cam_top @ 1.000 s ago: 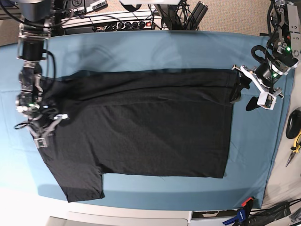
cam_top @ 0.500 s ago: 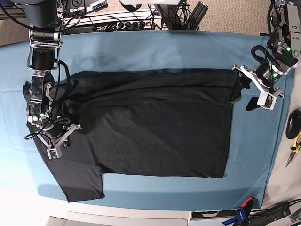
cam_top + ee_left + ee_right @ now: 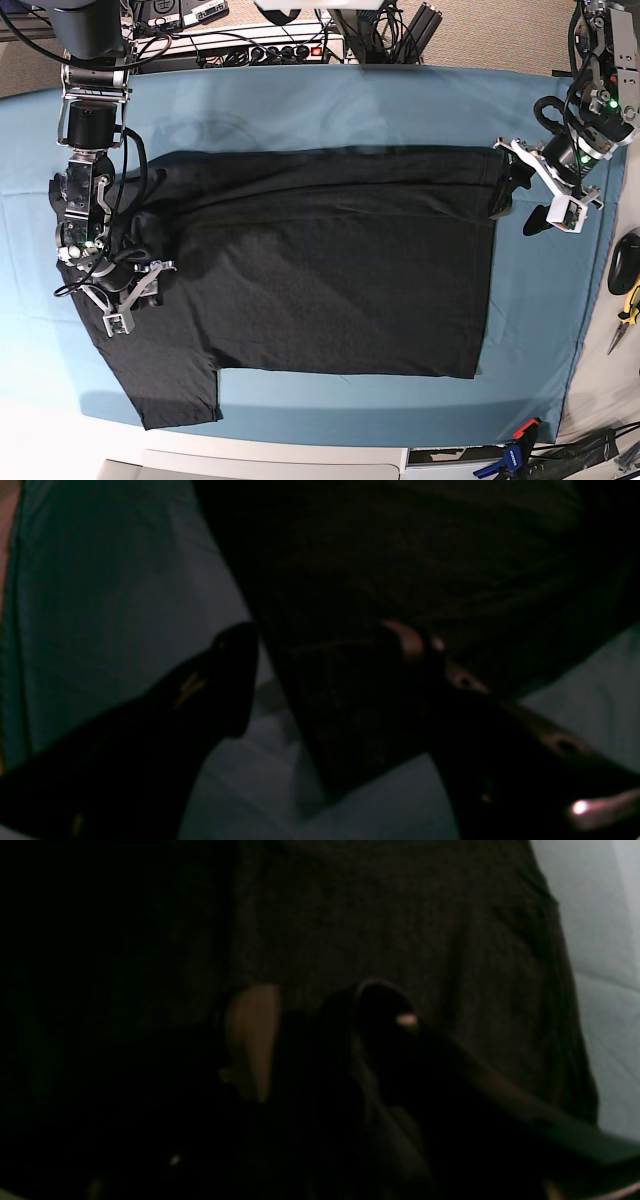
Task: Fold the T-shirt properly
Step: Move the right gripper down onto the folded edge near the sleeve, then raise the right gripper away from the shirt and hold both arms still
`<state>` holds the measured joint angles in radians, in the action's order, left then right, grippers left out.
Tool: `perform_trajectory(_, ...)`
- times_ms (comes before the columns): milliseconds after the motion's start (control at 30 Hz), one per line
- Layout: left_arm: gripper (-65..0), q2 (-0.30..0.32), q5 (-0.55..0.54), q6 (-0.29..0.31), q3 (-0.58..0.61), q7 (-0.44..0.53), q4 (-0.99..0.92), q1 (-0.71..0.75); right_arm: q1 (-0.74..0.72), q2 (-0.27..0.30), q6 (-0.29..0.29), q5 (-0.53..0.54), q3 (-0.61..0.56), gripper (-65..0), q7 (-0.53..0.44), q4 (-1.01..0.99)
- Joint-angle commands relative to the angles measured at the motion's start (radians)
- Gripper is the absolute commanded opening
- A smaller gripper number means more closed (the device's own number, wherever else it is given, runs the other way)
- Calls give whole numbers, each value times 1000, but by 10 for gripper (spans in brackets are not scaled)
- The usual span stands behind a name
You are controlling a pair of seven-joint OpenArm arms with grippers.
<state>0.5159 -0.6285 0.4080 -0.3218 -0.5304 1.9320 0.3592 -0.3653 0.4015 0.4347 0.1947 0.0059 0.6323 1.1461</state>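
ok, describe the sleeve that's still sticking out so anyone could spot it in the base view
Start at the blue table cloth and find the black T-shirt spread across it. Follow the shirt's near edge to the base view's left: the sleeve is the lone flap jutting toward the table's front edge, below the right claw.

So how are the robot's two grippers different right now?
The right gripper sits over the black T-shirt near its sleeve end; the left gripper straddles the shirt's other edge, one finger over the blue cloth. The left gripper's jaws gape wide; the right's gap looks narrower. Both are open, gripping nothing.
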Motion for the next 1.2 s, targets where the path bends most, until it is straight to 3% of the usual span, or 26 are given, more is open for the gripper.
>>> perform_trajectory(0,-274,16,-10,0,-8,23,14,-7,-28,23,-8,-3,6,-326,-20,18)
perform_trajectory(167,-274,15,-10,0,-8,22,14,-7,-29,49,-28,-6,11,-326,5,19)
perform_trajectory(333,-274,13,-11,0,-8,9,14,-7,-28,84,-8,334,87,-326,262,55)
perform_trajectory(433,-274,9,-27,0,-8,-16,14,-6,-28,77,35,515,245,-326,419,94)
perform_trajectory(533,-274,7,-29,-1,-8,-24,14,13,2,77,68,607,421,-326,512,131)
perform_trajectory(667,-274,3,-29,0,-8,-23,14,65,155,78,70,695,618,-326,536,212)
perform_trajectory(900,-274,-53,-47,0,-8,-32,14,93,565,49,74,797,835,-326,544,490)
perform_trajectory(1033,-274,-76,-56,5,-8,-38,14,105,729,-37,66,788,1003,-326,503,648)
perform_trajectory(1167,-274,-86,-64,26,-8,-38,14,124,761,-136,-9,723,1115,-326,410,626)
